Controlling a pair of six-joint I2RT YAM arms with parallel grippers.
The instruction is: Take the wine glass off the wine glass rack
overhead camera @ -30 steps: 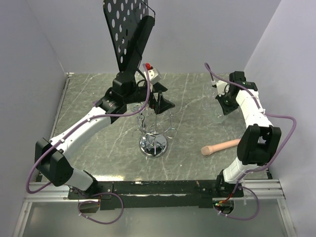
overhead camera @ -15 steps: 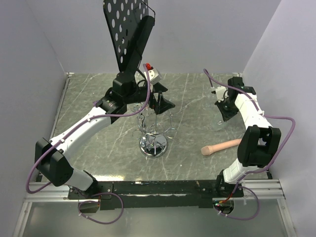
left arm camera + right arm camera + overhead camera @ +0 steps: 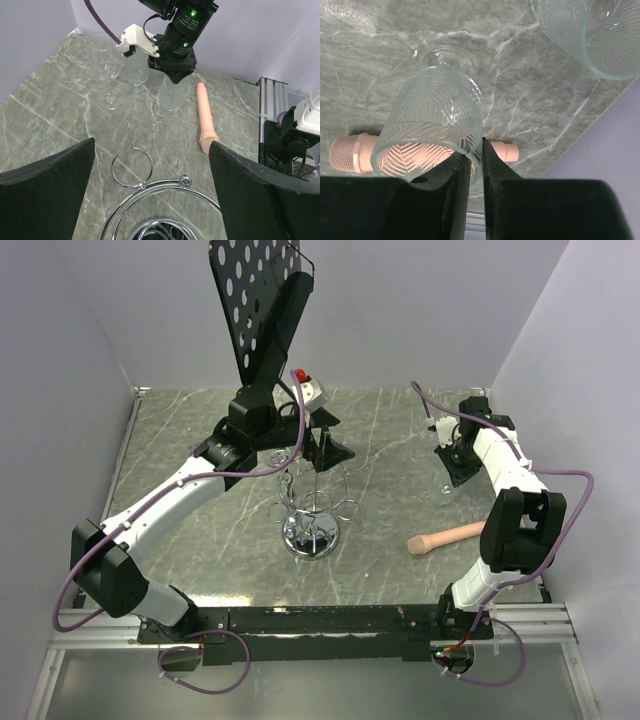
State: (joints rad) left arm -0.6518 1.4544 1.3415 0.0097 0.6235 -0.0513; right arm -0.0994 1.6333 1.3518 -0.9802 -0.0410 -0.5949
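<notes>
- While the left fingers (image 3: 328, 448) stand spread wide with nothing held between them, they hover over the wine glass rack (image 3: 312, 520). In the left wrist view its chrome loops and a ball-tipped wire end show in the gap between them.
- Behind these fingers rises the black perforated music stand (image 3: 255, 310).
- Below them, and a little nearer the arm bases, the rack's round shiny base rests on the marbled bench (image 3: 390, 490).
- Ahead of the left fingers, on the side of the right arm, two clear stemmed glasses (image 3: 107, 65) stand upright on the bench. They are close together and well apart from the rack.
- Just beside those two is the wine glass (image 3: 171, 97), a ribbed one, directly under the right fingers (image 3: 455, 468).
- The right fingers are closed on its rim, one finger inside the bowl and the other outside, with the glass wall pinched between them.
- The glass is upright, bowl opening toward these fingers and foot toward the bench. Whether the foot touches the stone I cannot tell.
- It is off the rack and well apart from it.
- On the near side of the right fingers, a pink stick (image 3: 450, 536) lies flat on the bench. In the right wrist view it passes behind the gripped glass.
- Another ribbed glass (image 3: 590, 35) shows at the edge of that view, apart from the right fingers.
</notes>
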